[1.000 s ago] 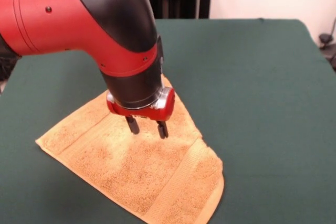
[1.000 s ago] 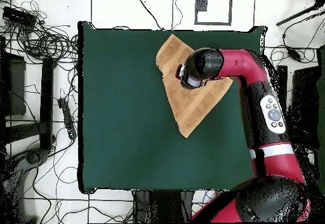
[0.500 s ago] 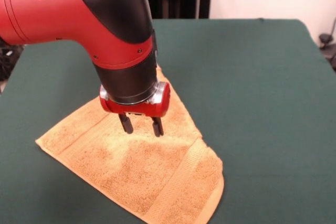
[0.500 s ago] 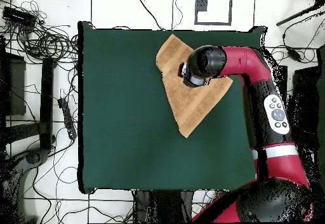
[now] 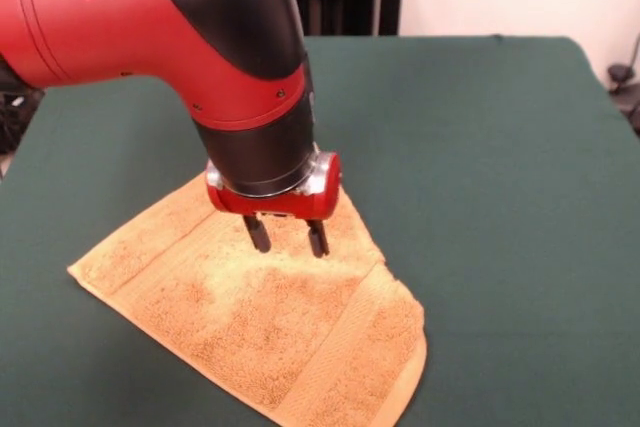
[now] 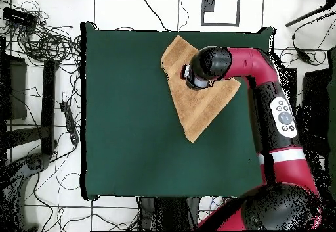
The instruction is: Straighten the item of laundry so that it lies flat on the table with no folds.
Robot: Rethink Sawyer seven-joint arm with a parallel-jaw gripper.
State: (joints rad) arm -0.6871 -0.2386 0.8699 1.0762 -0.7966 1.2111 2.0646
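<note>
The golden-orange towel [image 5: 250, 322] lies on the green table [image 5: 500, 167], folded over into a rough triangle, with a flat woven band [image 5: 345, 342] running across its near right part. In the overhead view the towel [image 6: 200, 111] lies near the table's top edge, right of the middle. My gripper [image 5: 289, 239] hangs straight down over the towel's far middle. Its two fingers are apart and empty, with their tips just above the pile. In the overhead view the arm's wrist [image 6: 207, 64] covers the gripper and part of the towel. No white tag shows.
The red and black arm [image 6: 279, 111] reaches in along the table's right side in the overhead view. Cables and equipment [image 6: 39, 39] lie on the floor left of the table. The towel's near corner sits close to the table's front edge [image 5: 330, 422].
The gripper shifted a little left, then back right and slightly further, rising a little over the towel. The towel has not moved.
</note>
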